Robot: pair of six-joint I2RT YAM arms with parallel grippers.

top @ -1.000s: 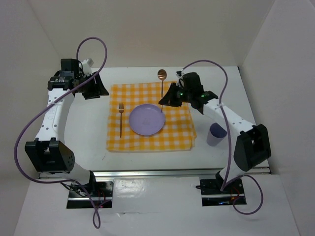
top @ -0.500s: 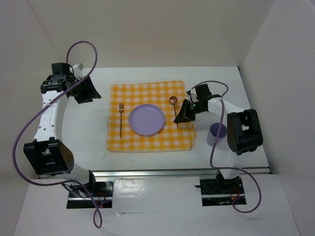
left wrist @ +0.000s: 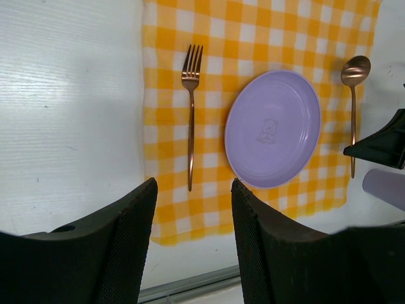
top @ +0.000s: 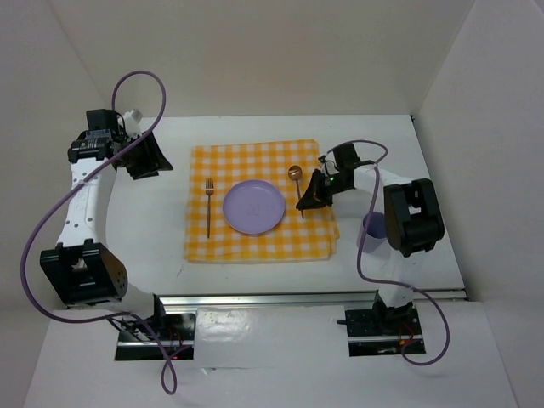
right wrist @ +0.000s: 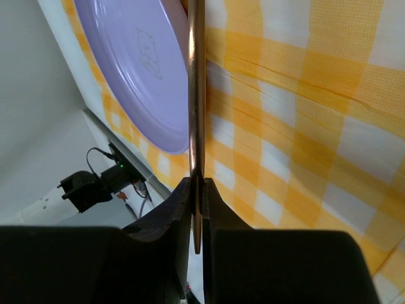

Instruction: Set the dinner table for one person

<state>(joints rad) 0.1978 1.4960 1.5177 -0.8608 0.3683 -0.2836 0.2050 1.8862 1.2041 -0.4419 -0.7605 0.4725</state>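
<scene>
The right gripper (right wrist: 197, 190) is pinched tight on the handle of the spoon (right wrist: 196, 95), which runs over the cloth (top: 255, 242) just right of the plate (top: 253, 206). The left gripper (left wrist: 193, 187) hangs about half open and empty above the tabletop (top: 144, 238). The tabletop carries the cloth, with the fork (top: 208, 204) left of the plate.
</scene>
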